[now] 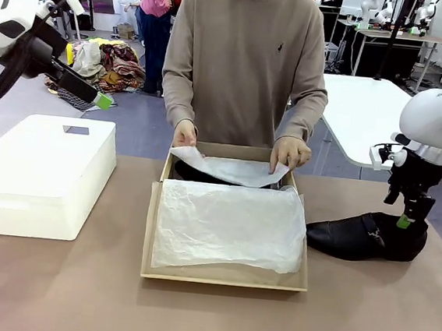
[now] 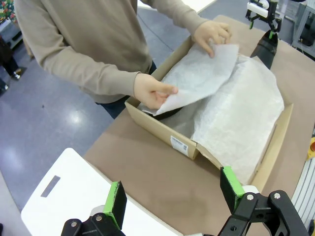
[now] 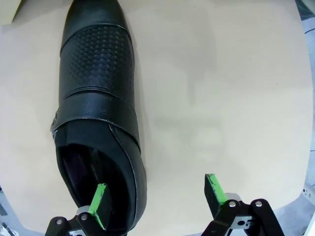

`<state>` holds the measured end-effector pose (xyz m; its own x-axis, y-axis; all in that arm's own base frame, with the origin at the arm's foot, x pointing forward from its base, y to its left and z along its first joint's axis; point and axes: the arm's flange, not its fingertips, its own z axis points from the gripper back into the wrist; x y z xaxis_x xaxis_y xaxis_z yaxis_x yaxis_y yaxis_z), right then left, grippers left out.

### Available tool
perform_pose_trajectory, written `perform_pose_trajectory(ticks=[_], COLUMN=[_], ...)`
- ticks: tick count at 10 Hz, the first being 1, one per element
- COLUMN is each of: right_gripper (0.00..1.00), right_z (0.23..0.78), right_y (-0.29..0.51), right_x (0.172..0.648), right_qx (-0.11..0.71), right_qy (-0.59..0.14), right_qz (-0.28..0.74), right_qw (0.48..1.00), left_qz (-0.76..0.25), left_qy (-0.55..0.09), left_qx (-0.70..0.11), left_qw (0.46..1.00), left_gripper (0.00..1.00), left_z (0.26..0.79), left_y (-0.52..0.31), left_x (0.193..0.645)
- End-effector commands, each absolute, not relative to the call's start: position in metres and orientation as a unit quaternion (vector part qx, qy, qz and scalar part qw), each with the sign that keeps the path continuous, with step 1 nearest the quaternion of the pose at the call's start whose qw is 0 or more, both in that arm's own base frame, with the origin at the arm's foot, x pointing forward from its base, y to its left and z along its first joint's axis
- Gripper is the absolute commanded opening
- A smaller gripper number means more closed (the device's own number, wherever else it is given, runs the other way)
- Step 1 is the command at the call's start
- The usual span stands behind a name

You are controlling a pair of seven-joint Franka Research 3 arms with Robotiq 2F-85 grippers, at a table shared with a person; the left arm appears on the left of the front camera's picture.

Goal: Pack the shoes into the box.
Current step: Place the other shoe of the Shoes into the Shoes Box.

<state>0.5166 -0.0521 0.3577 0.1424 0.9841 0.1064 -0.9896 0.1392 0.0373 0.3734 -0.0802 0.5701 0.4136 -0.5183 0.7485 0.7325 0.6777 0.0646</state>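
At the far left, the left end effector [image 1: 102, 101] hung raised with its green-padded fingers spread and nothing between them, above the white rounded plastic box [image 1: 40, 172] on the brown surface [image 1: 52, 290]. In the middle sat the tan cardboard shoebox [image 1: 226, 274], lined with white tissue paper [image 1: 227, 225]. At its far side the person's right hand [image 1: 185, 133] and left hand [image 1: 291, 153] held a sheet over one glossy black leather dress shoe [image 2: 170, 113] already lying inside. Just right of the shoebox lay the second black shoe [image 1: 363, 235], its long axis across the surface, pointed toe towards the shoebox and heel away. The right end effector [image 3: 157, 191] was spread at that heel, one finger inside the opening and the other outside. That made it much the nearer arm, and the shoe would likely travel leftward, toe first.
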Motion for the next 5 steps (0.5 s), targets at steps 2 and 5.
perform_pose_trajectory(ticks=[2,5], right_gripper=[1.00,1.00], right_z=[0.340,0.331], right_y=[-0.059,-0.064], right_x=[0.515,0.519], right_qx=[0.053,0.060], right_qy=[-0.059,-0.063], right_qz=[0.671,0.673], right_qw=[0.737,0.734], left_qz=[-0.379,-0.379], left_qy=[-0.391,-0.391], left_qx=[-0.145,-0.145], left_qw=[0.826,0.826], left_gripper=[1.00,1.00], left_z=[0.568,0.568], left_y=[-0.080,-0.080], left_x=[0.373,0.373])
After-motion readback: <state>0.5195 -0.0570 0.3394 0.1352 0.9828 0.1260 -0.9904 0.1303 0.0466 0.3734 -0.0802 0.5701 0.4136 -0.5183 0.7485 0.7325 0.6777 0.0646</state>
